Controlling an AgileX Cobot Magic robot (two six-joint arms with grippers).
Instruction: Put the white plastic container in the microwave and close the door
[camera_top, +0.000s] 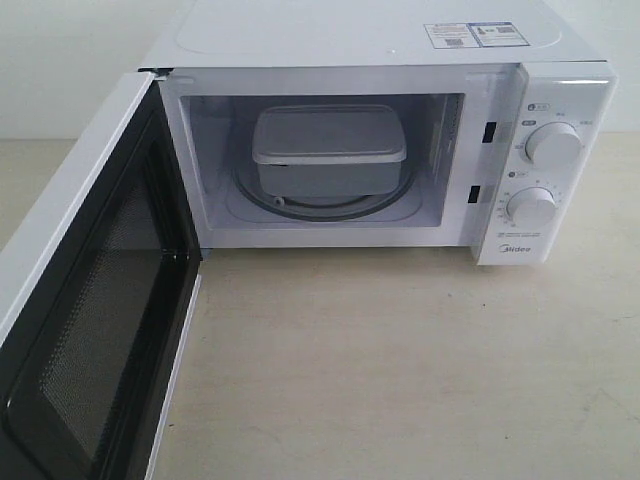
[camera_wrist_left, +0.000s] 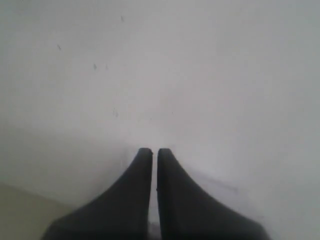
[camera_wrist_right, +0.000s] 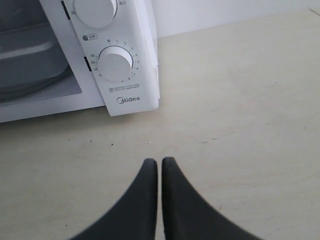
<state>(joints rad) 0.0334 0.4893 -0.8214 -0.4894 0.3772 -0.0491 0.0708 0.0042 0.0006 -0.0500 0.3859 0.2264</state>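
The white plastic container (camera_top: 328, 150) sits lidded on the glass turntable inside the microwave (camera_top: 560, 80). The door (camera_top: 90, 310) stands swung wide open to the left, its black mesh-lined inner face toward the camera. Neither gripper shows in the exterior view. My left gripper (camera_wrist_left: 152, 151) is shut with nothing between its dark fingers, very close to a plain white surface. My right gripper (camera_wrist_right: 159, 161) is shut and empty above the tabletop, in front of the microwave's (camera_wrist_right: 125, 75) knob panel; part of the container (camera_wrist_right: 30, 60) shows inside the cavity.
The beige tabletop (camera_top: 400, 380) stretches in front of the microwave. Two round knobs (camera_top: 553, 143) sit on the right panel. A pale wall stands behind.
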